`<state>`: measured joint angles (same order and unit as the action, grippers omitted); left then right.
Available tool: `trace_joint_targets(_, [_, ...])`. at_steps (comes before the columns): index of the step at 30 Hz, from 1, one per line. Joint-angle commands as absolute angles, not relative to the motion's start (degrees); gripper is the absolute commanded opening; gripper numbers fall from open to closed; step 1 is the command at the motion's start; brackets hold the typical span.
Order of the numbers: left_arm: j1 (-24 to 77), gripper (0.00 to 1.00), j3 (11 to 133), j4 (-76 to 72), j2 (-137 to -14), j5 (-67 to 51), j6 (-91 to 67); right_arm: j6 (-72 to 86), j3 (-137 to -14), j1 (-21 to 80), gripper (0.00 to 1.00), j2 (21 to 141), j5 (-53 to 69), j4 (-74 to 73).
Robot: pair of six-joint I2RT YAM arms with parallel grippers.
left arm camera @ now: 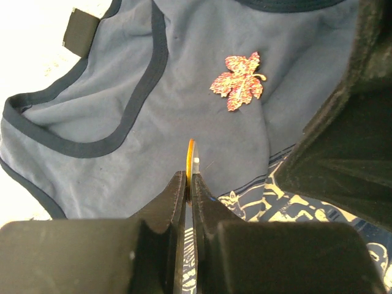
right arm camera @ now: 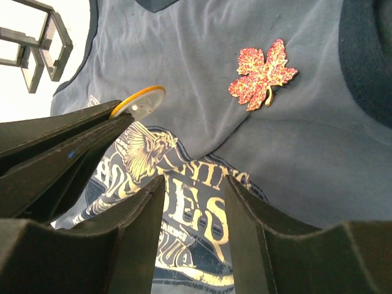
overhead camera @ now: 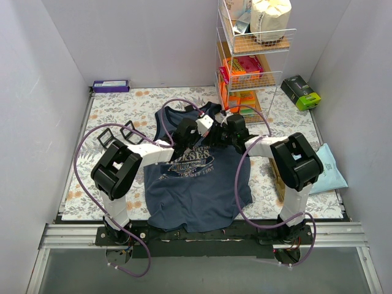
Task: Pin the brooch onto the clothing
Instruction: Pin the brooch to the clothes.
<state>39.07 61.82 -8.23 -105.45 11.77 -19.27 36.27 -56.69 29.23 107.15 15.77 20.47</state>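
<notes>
The clothing (overhead camera: 196, 190) is a navy tank top lying flat on the table, its pale chest print (right arm camera: 196, 214) facing up. The brooch (left arm camera: 237, 81) (right arm camera: 262, 75), a red glittery maple leaf, lies on the fabric near the neckline. My left gripper (left arm camera: 188, 177) is shut on a thin yellow-rimmed disc (left arm camera: 191, 156) (right arm camera: 139, 101), held on edge just above the upper chest. My right gripper (right arm camera: 193, 180) hovers open over the print with nothing between its fingers, close beside the left one. In the top view both grippers meet over the upper chest and hide the brooch.
A wire rack (overhead camera: 251, 61) with boxes stands at the back right. A purple box (overhead camera: 111, 86) lies at the back left and a green box (overhead camera: 301, 92) by the right wall. Black frames (overhead camera: 116, 135) sit left of the top, a pale blue plastic packet to the right.
</notes>
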Motion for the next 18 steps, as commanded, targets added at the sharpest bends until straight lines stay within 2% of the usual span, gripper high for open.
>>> trace_joint_targets(1, [38.5,0.0,61.52,-9.67,-103.62,12.04,-18.9,40.34,-59.67,29.27,0.5,109.94,17.14,25.14])
trace_joint_targets(18, [38.58,0.0,61.61,-9.32,-103.89,11.69,-18.46,44.82,-60.91,29.27,0.46,115.14,17.31,28.83])
